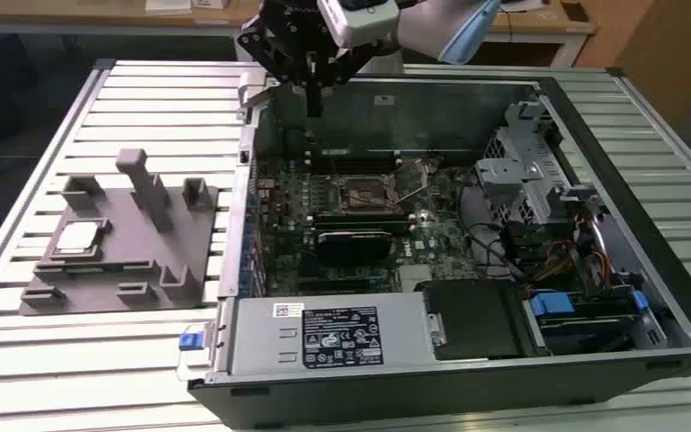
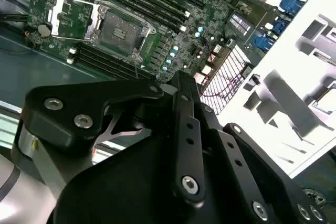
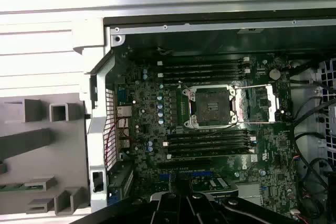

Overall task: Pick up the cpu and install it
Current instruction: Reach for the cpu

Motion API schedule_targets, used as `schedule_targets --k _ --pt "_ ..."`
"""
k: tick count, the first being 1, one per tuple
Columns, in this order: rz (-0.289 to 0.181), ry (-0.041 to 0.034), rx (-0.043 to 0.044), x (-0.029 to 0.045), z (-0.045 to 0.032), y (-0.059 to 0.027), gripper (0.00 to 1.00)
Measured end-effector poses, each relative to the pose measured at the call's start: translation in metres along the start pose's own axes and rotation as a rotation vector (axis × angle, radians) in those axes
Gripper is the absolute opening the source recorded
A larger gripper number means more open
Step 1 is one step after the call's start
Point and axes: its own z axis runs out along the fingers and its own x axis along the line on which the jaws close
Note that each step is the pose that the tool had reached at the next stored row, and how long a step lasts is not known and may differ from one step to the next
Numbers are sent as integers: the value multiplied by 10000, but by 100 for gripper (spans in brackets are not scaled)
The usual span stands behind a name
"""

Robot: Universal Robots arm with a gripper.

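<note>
Silver-white metal is noted on the top of the cpu [image 1: 78, 237], which lies flat in a shallow seat on the grey tray [image 1: 141, 274], outside the open case [image 1: 442, 117]. It is placed well apart from the fingers [image 1: 313, 90], off toward the exterior view's left of them and lower down. No contact is made.

The gripper [image 1: 313, 106] is held above the inside of the case. In the exterior view its fingers are seen drawn together to one narrow tip, with nothing carried between them.

The socket [image 3: 211, 107] on the motherboard [image 3: 147, 129] is seen in both wrist views with its latch frame swung open and its bed bare. It lies below the fingers and much nearer to them than the cpu does. No part of the task is judged done.

Handling is judged as follows. The cpu is expected to be light, thin and stiff. Its metal top is likely smooth and may slip in the grip. The underside is presumed fragile and should not be pressed or dragged. Hold is best taken on two opposite edges, kept level, with modest force. Whether the tray's seat leaves those edges free cannot be told.
</note>
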Motion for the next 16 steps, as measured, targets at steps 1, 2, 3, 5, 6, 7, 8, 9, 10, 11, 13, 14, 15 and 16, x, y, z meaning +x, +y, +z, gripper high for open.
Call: schedule_targets --k 1,2,3,5,6,7,8,9,10,11,13,14,15,16 --pt "0 0 0 0 0 0 11" --pt "0 0 0 0 0 0 11" --pt "1 0 0 0 0 0 11" --pt "0 0 0 0 0 0 11" --pt "0 0 0 0 0 0 11" --pt "0 0 0 0 0 0 11" --pt "0 0 0 0 0 0 11" --pt "0 0 0 0 0 0 11" --pt "1 -1 0 0 0 0 11" --pt "0 0 0 0 0 0 11" --pt "0 0 0 0 0 0 11" --pt "2 0 1 7 -1 0 11" --pt "1 0 1 19 -1 -1 11" --pt "1 -1 0 29 -1 -2 11"
